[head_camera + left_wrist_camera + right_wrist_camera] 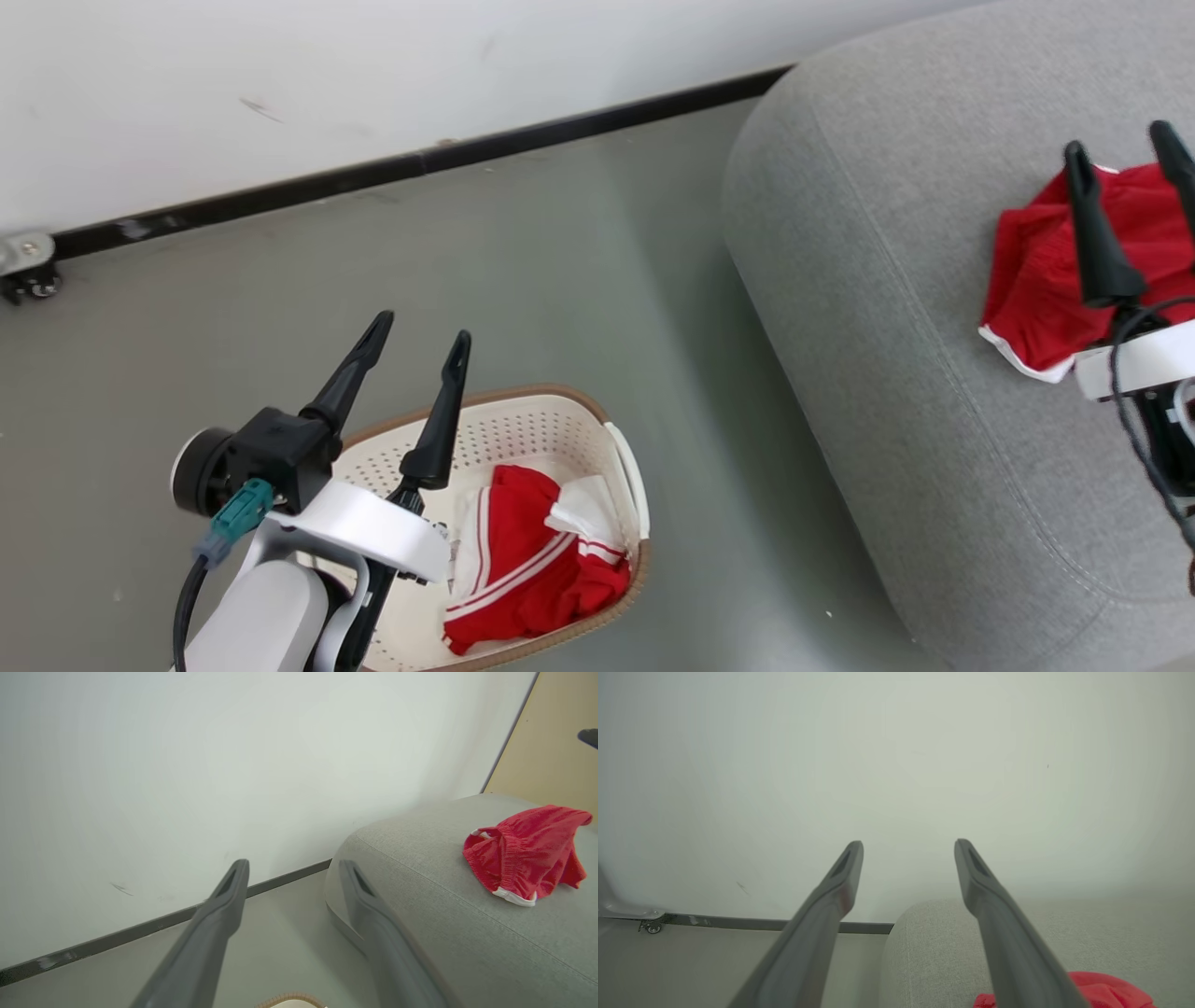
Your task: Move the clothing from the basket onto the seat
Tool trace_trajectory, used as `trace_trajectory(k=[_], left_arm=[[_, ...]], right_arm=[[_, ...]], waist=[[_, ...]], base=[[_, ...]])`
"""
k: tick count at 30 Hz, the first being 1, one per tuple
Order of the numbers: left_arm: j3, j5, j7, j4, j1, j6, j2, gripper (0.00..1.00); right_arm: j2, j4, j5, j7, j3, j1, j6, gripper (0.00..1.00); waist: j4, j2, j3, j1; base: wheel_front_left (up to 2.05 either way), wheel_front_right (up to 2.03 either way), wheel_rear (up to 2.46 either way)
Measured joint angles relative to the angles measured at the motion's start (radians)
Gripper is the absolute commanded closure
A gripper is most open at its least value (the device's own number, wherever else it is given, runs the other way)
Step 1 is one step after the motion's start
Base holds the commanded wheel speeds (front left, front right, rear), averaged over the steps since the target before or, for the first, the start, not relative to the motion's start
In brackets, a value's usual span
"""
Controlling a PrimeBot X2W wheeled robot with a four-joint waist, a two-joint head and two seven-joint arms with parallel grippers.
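Clothing (1036, 271) on seat (887, 373) | more in basket (523, 429) | left gripper (422, 327) spread | right gripper (1117, 137) spread

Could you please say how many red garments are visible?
2: a red white-striped garment in the cream perforated basket; a red white-hemmed garment on the grey fabric seat. More may hide underneath.

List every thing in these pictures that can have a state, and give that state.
basket: upright on floor, not yet emptied.
seat: bears one garment.
striped garment: crumpled inside basket.
white-hemmed garment: crumpled on seat.
left tool: open, empty, near basket.
right tool: open, empty, above seat.
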Motion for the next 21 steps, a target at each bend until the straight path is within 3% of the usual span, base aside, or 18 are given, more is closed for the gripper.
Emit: trace_trajectory(k=[9, 21], left_arm=[[0.044, -0.026, -0.007, 0.023, 0.062, 0.027, -0.017, 0.0], [0.099, -0.028, -0.007, 0.054, 0.138, 0.071, -0.033, 0.0]], right_arm=[[0.071, 0.001, -0.032, 0.0, 0.021, 0.003, 0.0, 0.0], [0.165, 0.036, -0.054, 0.0, 0.049, 0.125, 0.0, 0.0]], waist=[[0.061, 0.0, -0.054, 0.0], [0.128, 0.0, -0.134, 0.0]], base=[[0.0, 0.0, 0.0], [0.0, 0.0, 0.0]])
